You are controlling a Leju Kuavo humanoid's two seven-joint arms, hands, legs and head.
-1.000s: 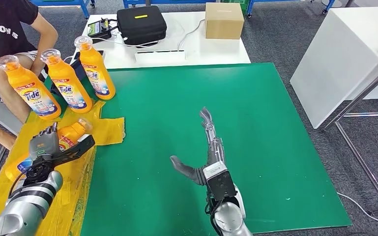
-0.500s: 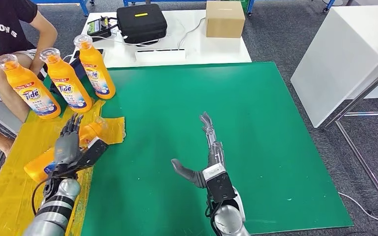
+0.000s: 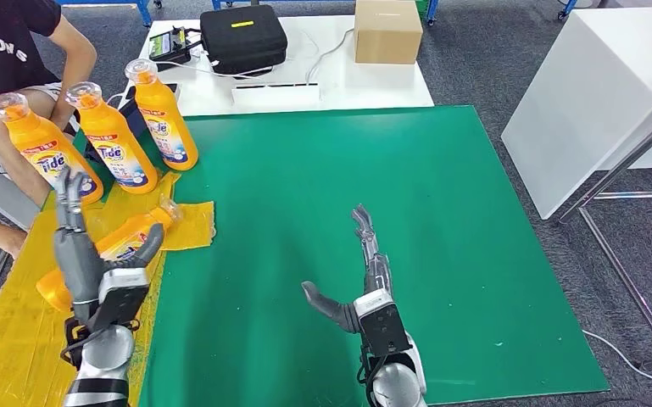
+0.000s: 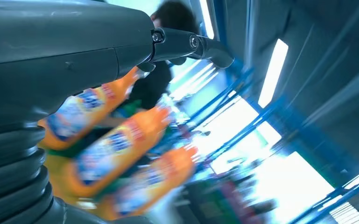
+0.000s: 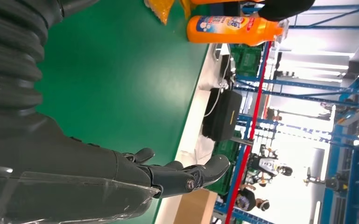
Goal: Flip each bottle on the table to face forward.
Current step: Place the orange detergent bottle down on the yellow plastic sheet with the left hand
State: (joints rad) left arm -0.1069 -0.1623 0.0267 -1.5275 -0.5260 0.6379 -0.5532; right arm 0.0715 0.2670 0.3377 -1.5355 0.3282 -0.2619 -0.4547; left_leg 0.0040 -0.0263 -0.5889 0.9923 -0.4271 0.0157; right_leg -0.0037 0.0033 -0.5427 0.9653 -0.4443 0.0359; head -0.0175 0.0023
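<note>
The left hand lifts clear of the lying bottle, fingers spread and empty (as are the right hand's), leaving it flat on the yellow cloth at the bench's left edge, apparently still unturned.

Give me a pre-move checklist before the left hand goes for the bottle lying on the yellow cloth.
1. Left hand empty, fingers apart: ok.
2. Lying bottle free of any grip: ok.
3. Three standing bottles upright on the table's far left: ok.
4. Right hand open over the green mat, away from the bottles: ok.
5. Person close behind the standing bottles: not ok.
6. Lying bottle's label side: facing up.
</note>
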